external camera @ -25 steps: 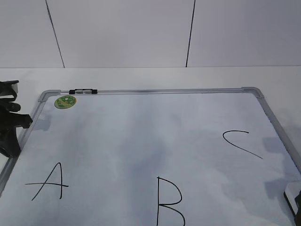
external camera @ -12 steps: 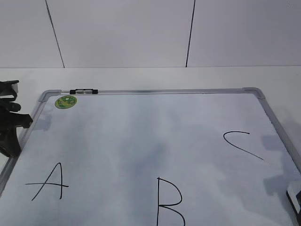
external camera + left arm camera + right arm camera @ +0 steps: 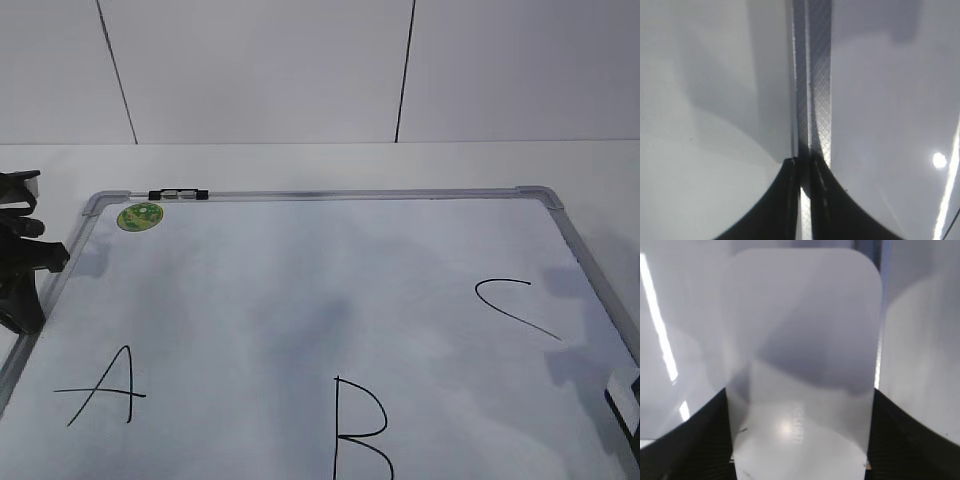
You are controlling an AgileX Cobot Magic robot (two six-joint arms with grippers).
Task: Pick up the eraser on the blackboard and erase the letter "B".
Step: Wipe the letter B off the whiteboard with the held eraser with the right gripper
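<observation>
The blackboard is a white dry-erase board with a silver-grey frame, lying flat on the table. The letter "B" is drawn in black at the bottom centre, partly cut by the view's lower edge. My right gripper is shut on the eraser, a white oblong block held between both black jaws. In the exterior view only a corner of the eraser shows, at the lower right edge over the board's right side. My left gripper is shut and empty over the board's left frame.
The letter "A" is at the lower left and the letter "C" at the right. A round green sticker and a small black clip sit at the board's top left. White wall panels stand behind the table.
The eraser in my right gripper has risen slightly at the lower right edge, and its shadow has shifted on the board. The left arm has not moved.
</observation>
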